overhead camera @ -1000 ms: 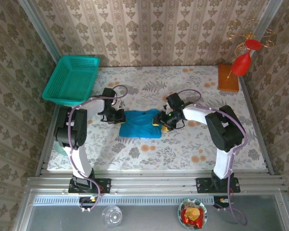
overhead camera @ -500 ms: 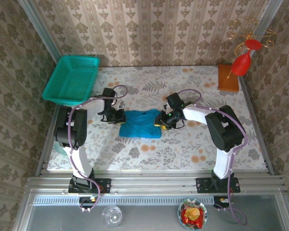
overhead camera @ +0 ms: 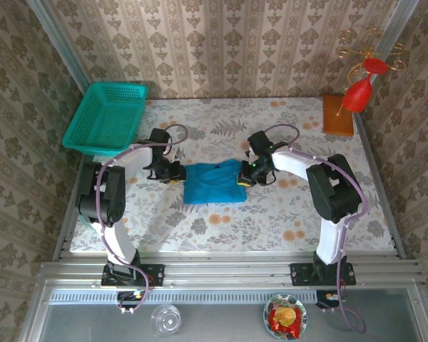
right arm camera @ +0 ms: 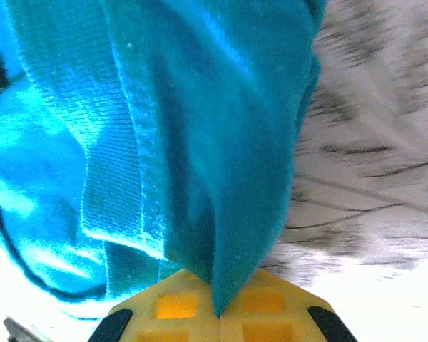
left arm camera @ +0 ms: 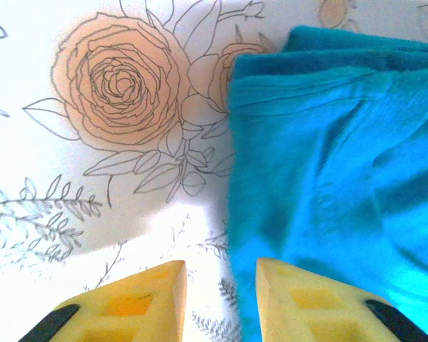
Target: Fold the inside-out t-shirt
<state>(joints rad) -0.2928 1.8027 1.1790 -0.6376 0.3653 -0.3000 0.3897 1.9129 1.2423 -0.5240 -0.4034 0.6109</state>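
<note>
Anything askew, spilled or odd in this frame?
Only the teal basket: it sits askew at the table's far-left corner, seemingly overhanging the edge. The blue t-shirt lies mid-table, part-folded.

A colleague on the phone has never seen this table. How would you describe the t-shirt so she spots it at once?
On the flowered table, look to the middle. The t-shirt lies there, a folded bright blue cloth whose right edge the right end effector pinches. It is soft and plain, unlike the teal mesh basket at the far left corner.
</note>
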